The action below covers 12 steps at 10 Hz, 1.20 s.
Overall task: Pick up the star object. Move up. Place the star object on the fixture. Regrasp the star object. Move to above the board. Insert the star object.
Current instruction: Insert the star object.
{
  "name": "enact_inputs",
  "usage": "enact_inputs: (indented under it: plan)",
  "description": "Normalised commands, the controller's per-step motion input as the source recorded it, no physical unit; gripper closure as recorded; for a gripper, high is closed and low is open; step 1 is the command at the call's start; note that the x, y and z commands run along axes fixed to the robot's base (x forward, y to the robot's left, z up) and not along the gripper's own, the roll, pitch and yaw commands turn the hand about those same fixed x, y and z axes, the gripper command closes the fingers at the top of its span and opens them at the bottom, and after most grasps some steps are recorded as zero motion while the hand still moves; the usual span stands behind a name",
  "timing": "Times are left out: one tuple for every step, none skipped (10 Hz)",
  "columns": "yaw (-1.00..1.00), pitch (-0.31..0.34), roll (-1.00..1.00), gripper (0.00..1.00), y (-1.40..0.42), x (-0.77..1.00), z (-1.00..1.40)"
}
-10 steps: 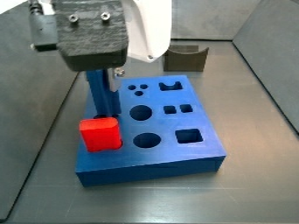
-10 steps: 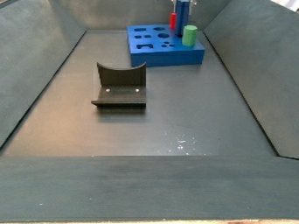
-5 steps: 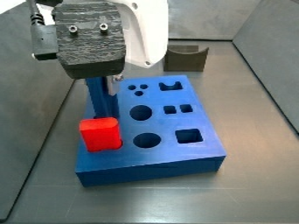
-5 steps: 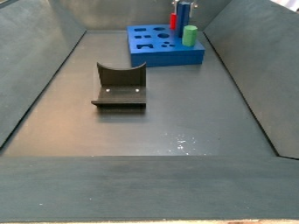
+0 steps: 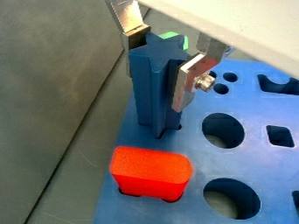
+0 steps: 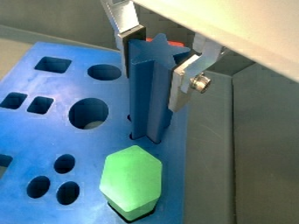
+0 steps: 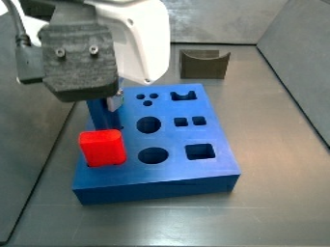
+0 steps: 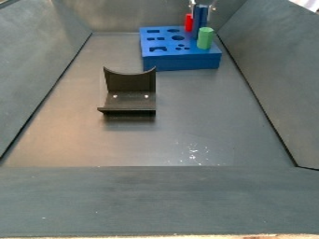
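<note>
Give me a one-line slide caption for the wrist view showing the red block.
Hand around the upright star object, its foot in the board beside the red block.

Premises appear to be a robotics test cell, likely a laboratory. Evidence: a bare grey metal floor [image 8: 187, 121] enclosed by sloped metal walls [image 8: 44, 70]; a fixture [image 8: 127, 91] on a base plate; a blue board [image 7: 168, 145] with shaped cut-outs; the gripper [image 5: 162, 54] positioned over that board.

Wrist views close above the board [image 5: 233, 105]; side views high, opposite ends
</note>
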Motion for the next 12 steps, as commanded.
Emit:
enact_inputs:
  plan:
    - [0.08,-0.069,0.06,1.0,0.0,0.16,-0.89]
    - [0.02,-0.063,0.04,1.0,-0.02,0.17,-1.0]
    - [0.0,-0.011,0.0,1.0,-0.02,0.28,-1.0]
    - [0.0,0.0,0.0,1.0,-0.05,0.32,-1.0]
    - [0.0,-0.003,0.0,1.0,-0.05,0.32,-1.0]
    - [0.0,-0.003,0.0,1.0,-0.05,0.31,-1.0]
    - [0.0,-0.001,0.0,1.0,-0.05,0.31,-1.0]
    - [0.0,-0.004,0.0,1.0,-0.05,0.31,-1.0]
    - [0.0,-0.001,0.01,1.0,-0.03,0.33,-1.0]
    - [0.0,-0.006,0.03,1.0,0.0,0.35,-1.0]
    - [0.0,-0.01,0.04,1.0,0.0,0.37,-1.0]
    - [0.0,-0.019,0.06,1.0,0.0,0.4,-1.0]
